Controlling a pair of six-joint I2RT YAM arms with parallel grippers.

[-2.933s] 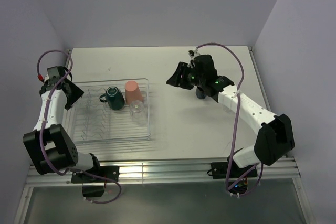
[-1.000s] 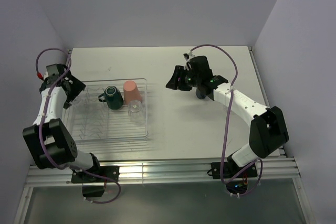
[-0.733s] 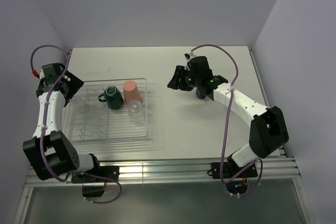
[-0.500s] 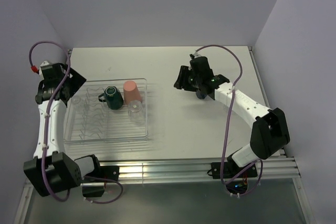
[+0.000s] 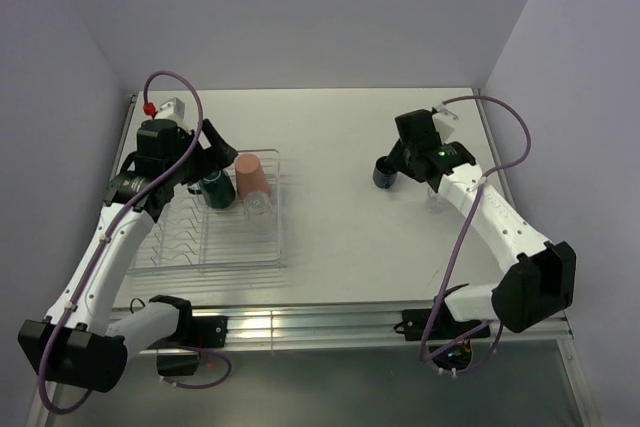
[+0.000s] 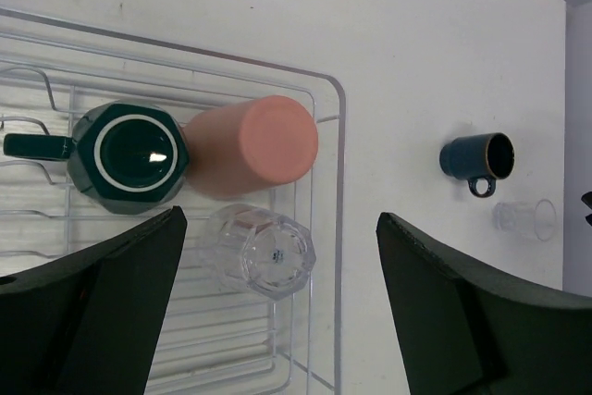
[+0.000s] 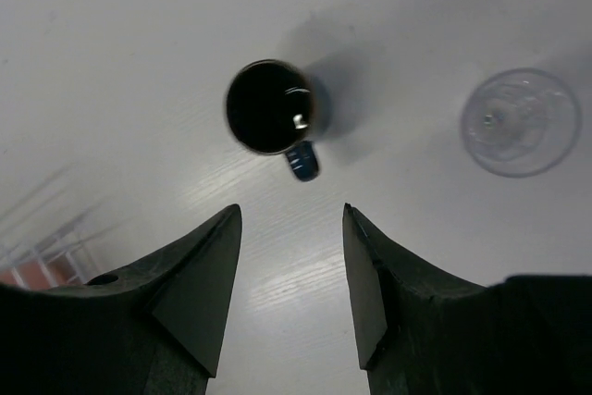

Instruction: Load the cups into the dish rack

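Navy mug [image 7: 273, 108] upright on table [image 5: 330, 247], center-right of top view, not yet racked. R gripper [image 7: 291, 215] spread, empty, near it. Next: line up, drop, pinch rim. L gripper [image 6: 279, 217] spread, empty, over dish rack [image 6: 319, 302], left; 3 cups [image 6: 250, 145] inside.

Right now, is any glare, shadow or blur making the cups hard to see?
Left wrist view: sharp, with one small glare spot on the teal mug. Right wrist view: the navy mug throws a soft shadow, and the clear glass beside it is faint and low in contrast. Top external view: that glass barely shows.
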